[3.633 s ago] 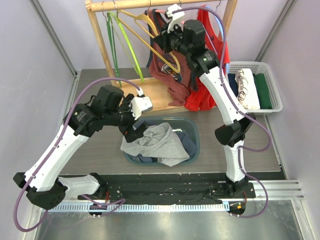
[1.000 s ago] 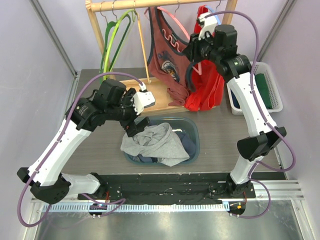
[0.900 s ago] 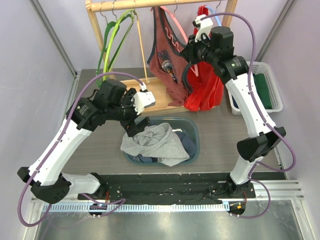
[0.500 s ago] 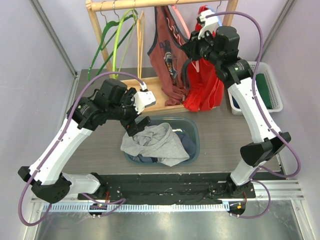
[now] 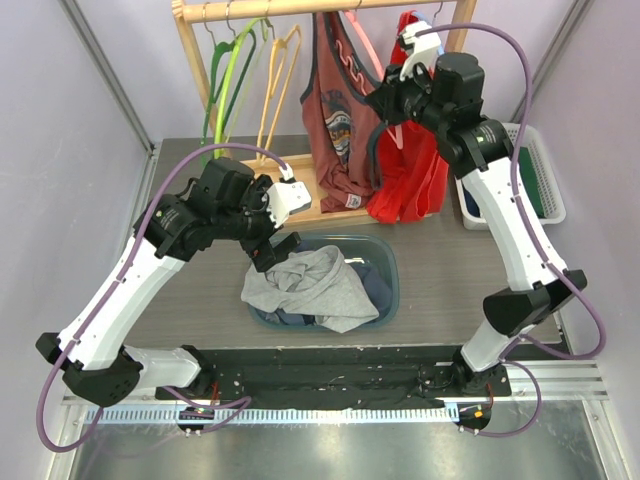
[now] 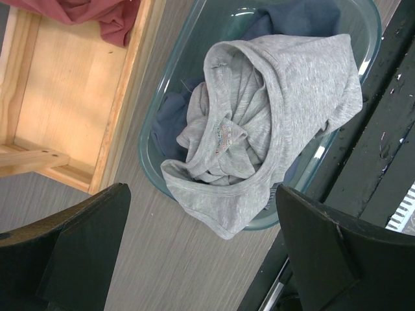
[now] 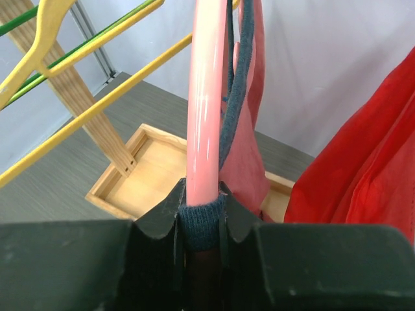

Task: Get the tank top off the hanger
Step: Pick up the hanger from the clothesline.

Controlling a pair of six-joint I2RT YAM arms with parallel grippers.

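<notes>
At rack (image 5: 198,70), R jaws clamp pink hanger (image 7: 206,97).

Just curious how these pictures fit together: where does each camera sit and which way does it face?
Top: above and behind the robot, looking down at the clothes rack, tub, left arm and right arm.
Left wrist: on the left arm, facing down at the gray shirt in the tub; the open left pincer frames it.
Right wrist: on the right arm, facing along the pink hanger, right pincer shut on it.
Shared: top and left wrist both show the gray shirt.
</notes>
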